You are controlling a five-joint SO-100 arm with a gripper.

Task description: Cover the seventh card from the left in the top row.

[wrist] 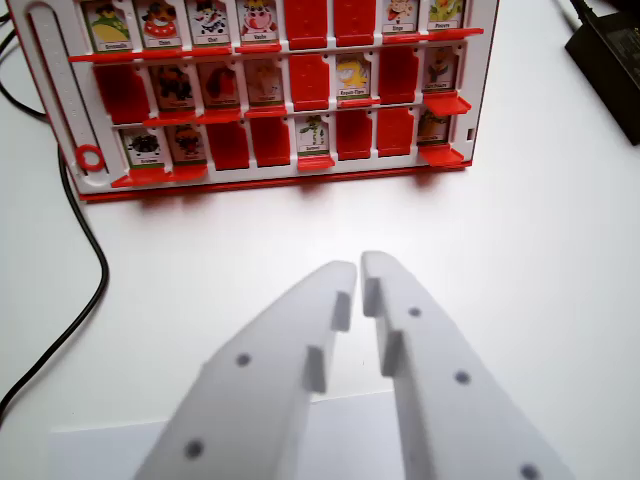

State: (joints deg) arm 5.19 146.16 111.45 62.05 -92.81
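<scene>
The gripper (359,268) fills the lower half of the wrist view, its two white fingers (290,340) drawn nearly together with only a thin slit between the tips, and nothing held between them. It hangs over bare white table (520,230), well apart from the red game board (270,90) that stands across the top of the view. On that board the cards sit in three rows of framed slots; some show pictures, others are already plain red. Counting from the wrist view's left along the top row, the seventh card (400,15) appears to be a picture card still uncovered, just beside another picture card (445,12) at the row's right end and just right of two red slots — though the top row is cut off by the frame, so the count is a judgement. The main risk is miscounting or drifting sideways and striking the neighbouring card, or catching a lower-row flap on the way in, since those rows lie between the gripper and the target. A hard push could also tip or slide the light board backward. Room for moving is generous: the table between fingers and board is open, a black cable (85,260) curves along the wrist view's left and a dark object (605,45) sits at the upper right corner, both clear of a straight approach.
</scene>
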